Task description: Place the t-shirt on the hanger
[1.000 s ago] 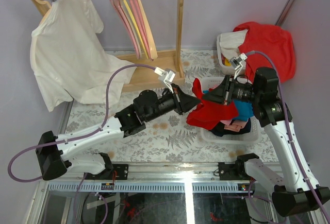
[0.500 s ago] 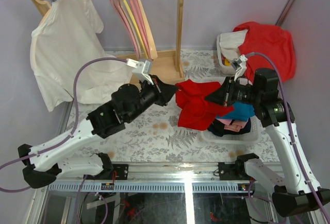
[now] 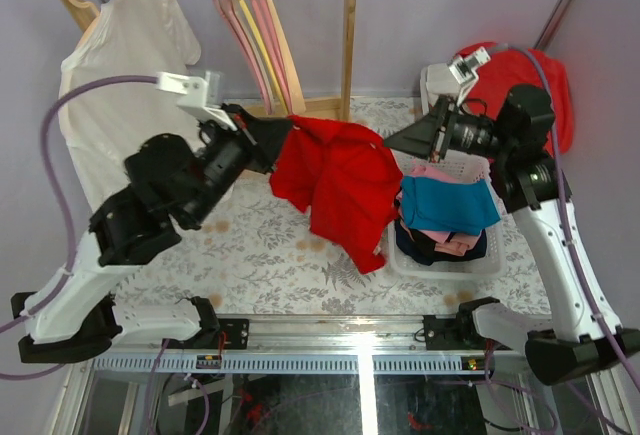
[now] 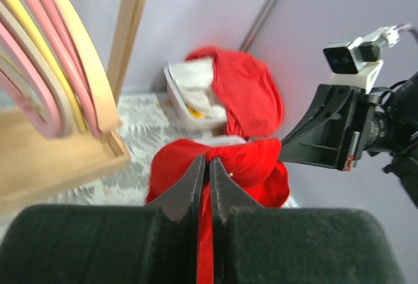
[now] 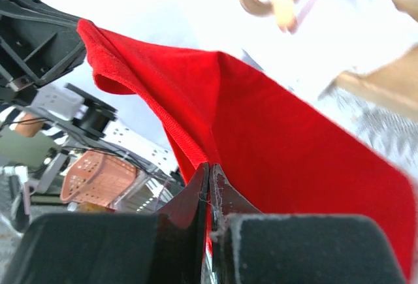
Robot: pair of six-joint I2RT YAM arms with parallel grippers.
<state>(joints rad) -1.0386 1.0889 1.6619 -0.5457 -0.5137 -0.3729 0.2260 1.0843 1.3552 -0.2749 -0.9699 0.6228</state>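
Top external shows the big change over the bench (image 3: 250, 255). A second ago the t-shirt (image 3: 335, 180) was a bundle bunched above the white basket (image 3: 440, 267). Now it is a spread sheet held in the air between the arms, with its lower part drooping toward the bench; whether it touches is unclear. Both arms have risen and drawn apart, the left one swinging toward the wooden rack (image 3: 350, 45).

I judge the pick-up done and the cloth being opened out. Threading it onto the hanger (image 3: 287, 65), which hangs on the rail beside the pink hangers (image 3: 245, 35), has not begun. The left gripper (image 3: 278, 135) and right gripper (image 3: 393, 142) each pinch an upper edge, jaws closed tight on the cloth.

Left wrist adds what the overhead hides: the jaws meet on a rolled red fold, the hanger arms curve close by on the left, and a red-orange garment (image 4: 248, 94) lies heaped over a tub behind. Right wrist shows a stitched edge running into its pinch, but I cannot tell whether it is collar or hem.
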